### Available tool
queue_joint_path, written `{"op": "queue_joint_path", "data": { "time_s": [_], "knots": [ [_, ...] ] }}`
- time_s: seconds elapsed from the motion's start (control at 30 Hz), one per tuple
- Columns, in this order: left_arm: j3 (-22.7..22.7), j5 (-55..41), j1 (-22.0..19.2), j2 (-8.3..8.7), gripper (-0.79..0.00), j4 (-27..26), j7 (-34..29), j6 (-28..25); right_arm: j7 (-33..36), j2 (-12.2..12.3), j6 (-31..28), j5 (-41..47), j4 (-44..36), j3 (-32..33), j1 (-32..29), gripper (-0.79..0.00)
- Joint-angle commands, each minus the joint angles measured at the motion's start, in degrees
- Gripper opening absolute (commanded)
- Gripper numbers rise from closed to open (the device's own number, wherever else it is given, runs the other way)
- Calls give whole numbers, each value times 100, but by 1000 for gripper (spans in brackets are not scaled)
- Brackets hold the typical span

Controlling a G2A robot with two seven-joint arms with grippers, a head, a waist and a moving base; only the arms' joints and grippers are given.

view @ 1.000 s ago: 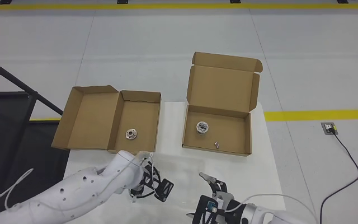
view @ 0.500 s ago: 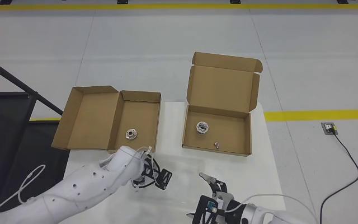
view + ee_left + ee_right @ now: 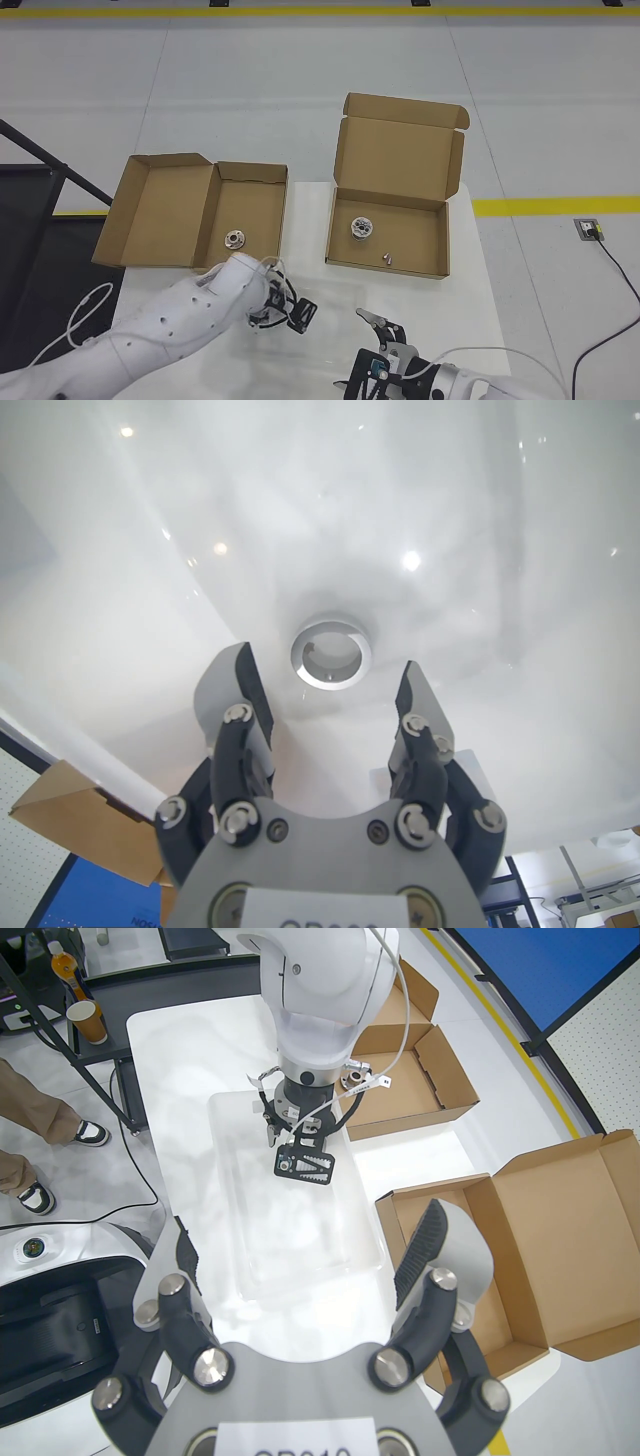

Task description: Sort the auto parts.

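Observation:
A silver ring (image 3: pixel 331 655) lies flat on the floor of a clear plastic tray (image 3: pixel 365 1262). My left gripper (image 3: pixel 327 672) hangs open well above the ring, not touching it. In the top view this gripper (image 3: pixel 287 311) is over the near left of the white table (image 3: pixel 470 300). My right gripper (image 3: pixel 307 1223) stands open and holds nothing at the tray's other end, near the table's front edge (image 3: pixel 380 326). The left cardboard box (image 3: pixel 250 190) holds a flanged part (image 3: pixel 234 239). The right box (image 3: pixel 420 235) holds a bearing (image 3: pixel 363 228) and a small part (image 3: pixel 388 258).
Both boxes stand at the back of the table with their lids folded open. A paper cup (image 3: pixel 88 1021) and a bottle (image 3: pixel 65 969) sit on a dark cart beside the table's left end. Bare tabletop lies between the two boxes and along the tray.
My left gripper has moved to the right and a little away from the front edge, over the tray. The right arm has kept still.

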Motion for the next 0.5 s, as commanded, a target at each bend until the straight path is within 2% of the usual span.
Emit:
{"op": "queue_joint_path", "data": {
  "time_s": [0.0,0.3,0.47],
  "knots": [
    [4,95,27,-79,-243,130,53,3,0,0,0,0,0,0,0,0],
    [4,348,114,-331,-354,516,171,3,0,0,0,0,0,0,0,0],
    [4,364,140,-395,-366,657,172,3,0,0,0,0,0,0,0,0]
  ]
}}
